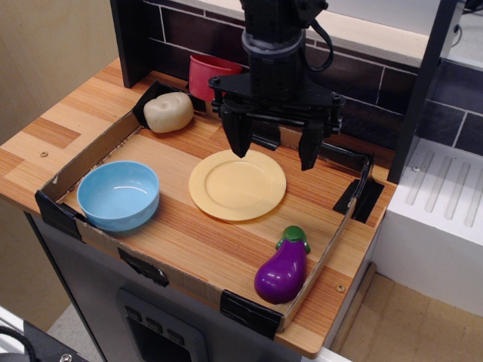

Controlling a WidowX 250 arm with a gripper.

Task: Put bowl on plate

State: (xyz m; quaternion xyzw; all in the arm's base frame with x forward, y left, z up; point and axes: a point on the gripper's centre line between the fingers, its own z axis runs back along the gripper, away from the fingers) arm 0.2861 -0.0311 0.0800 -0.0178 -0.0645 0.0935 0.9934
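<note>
The light blue bowl (118, 194) sits upright and empty at the front left of the wooden tray area. The pale yellow plate (237, 184) lies flat in the middle, to the right of the bowl and apart from it. My black gripper (275, 151) hangs above the plate's far edge with its two fingers spread wide. It is open and holds nothing. It is well to the right of the bowl.
A red mug (207, 77) stands at the back, partly behind the gripper. A cream potato-like object (169, 111) lies back left. A purple eggplant (282, 270) lies front right. A low cardboard rim (98, 153) borders the board. A dark tiled wall is behind.
</note>
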